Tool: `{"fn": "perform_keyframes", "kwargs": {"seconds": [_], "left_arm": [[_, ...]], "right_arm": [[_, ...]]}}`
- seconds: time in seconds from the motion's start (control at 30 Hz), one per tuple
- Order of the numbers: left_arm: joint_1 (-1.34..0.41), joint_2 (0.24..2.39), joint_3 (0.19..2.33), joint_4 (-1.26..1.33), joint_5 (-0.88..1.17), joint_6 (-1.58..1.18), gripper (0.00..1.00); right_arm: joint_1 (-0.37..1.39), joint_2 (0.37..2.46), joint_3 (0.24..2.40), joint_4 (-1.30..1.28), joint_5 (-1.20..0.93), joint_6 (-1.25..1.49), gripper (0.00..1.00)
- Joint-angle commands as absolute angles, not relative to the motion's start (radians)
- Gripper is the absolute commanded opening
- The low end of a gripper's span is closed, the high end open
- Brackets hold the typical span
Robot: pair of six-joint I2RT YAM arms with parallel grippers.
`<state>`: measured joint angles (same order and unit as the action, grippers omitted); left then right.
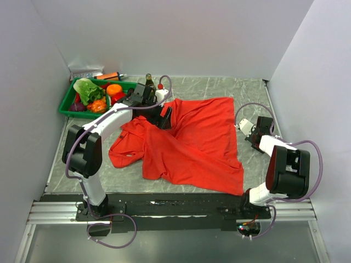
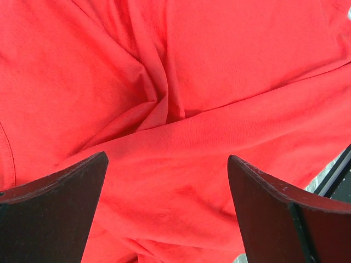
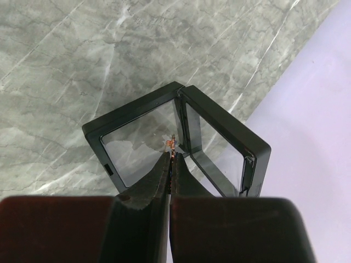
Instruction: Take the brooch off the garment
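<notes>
The garment (image 1: 192, 137) is a bright red shirt spread rumpled over the middle of the table. In the left wrist view the garment (image 2: 219, 66) fills the frame with folds. My left gripper (image 1: 164, 118) (image 2: 167, 158) hovers open over its upper left part, nothing between the fingers. My right gripper (image 1: 253, 131) (image 3: 171, 152) is off the shirt at the table's right side, shut on the brooch (image 3: 171, 143). This tiny gold-orange pin sticks out of the fingertips, just above an open black display case (image 3: 137, 112).
The open case (image 1: 245, 126) has two clear-windowed halves and lies on the marble near the right wall. A green tray (image 1: 68, 104) of toy vegetables stands at the back left, with a dark bottle (image 1: 148, 79) and an orange tool (image 1: 109, 75) near it.
</notes>
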<state>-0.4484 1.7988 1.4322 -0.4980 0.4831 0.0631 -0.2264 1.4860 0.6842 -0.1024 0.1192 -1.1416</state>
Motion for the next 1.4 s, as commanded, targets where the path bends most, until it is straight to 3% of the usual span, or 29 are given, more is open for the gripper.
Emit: {"fn": "perform_keyframes", "kwargs": {"seconds": [0.0, 0.2, 0.6, 0.77, 0.97, 1.0, 1.07, 1.13, 1.17, 1.3, 1.37], "left_arm": [[-0.456, 1.804, 1.476, -0.497, 0.488, 0.057, 0.96], [-0.456, 1.805, 1.476, -0.497, 0.488, 0.057, 0.96], [-0.456, 1.810, 1.486, -0.499, 0.485, 0.052, 0.97], [-0.457, 1.804, 1.482, -0.503, 0.482, 0.057, 0.96], [-0.456, 1.799, 1.480, -0.509, 0.468, 0.066, 0.97], [-0.457, 1.802, 1.482, -0.512, 0.468, 0.067, 0.96], [-0.456, 1.805, 1.489, -0.523, 0.469, 0.069, 0.97], [-0.456, 1.809, 1.517, -0.547, 0.465, 0.075, 0.97], [-0.454, 1.813, 1.532, -0.560, 0.459, 0.086, 0.96], [-0.428, 1.815, 1.660, -0.612, 0.437, 0.117, 0.97], [-0.394, 1.818, 1.739, -0.623, 0.422, 0.117, 0.97]], "right_arm": [[-0.218, 1.502, 0.712, -0.057, 0.115, -1.152, 0.06], [-0.209, 1.494, 0.716, -0.074, 0.114, -1.135, 0.22], [-0.181, 1.454, 0.738, -0.159, 0.100, -1.069, 0.33], [-0.143, 1.410, 0.816, -0.293, 0.069, -0.921, 0.36], [-0.089, 1.338, 1.072, -0.583, -0.203, -0.582, 0.49], [-0.071, 1.327, 1.131, -0.600, -0.254, -0.549, 0.61], [-0.042, 1.327, 1.184, -0.630, -0.414, -0.473, 0.63], [-0.009, 1.348, 1.264, -0.646, -0.536, -0.410, 0.73], [-0.005, 1.371, 1.297, -0.649, -0.628, -0.381, 0.99], [0.018, 1.411, 1.492, -0.565, -0.716, -0.188, 1.00], [0.040, 1.451, 1.614, -0.549, -0.576, -0.122, 1.00]]}}
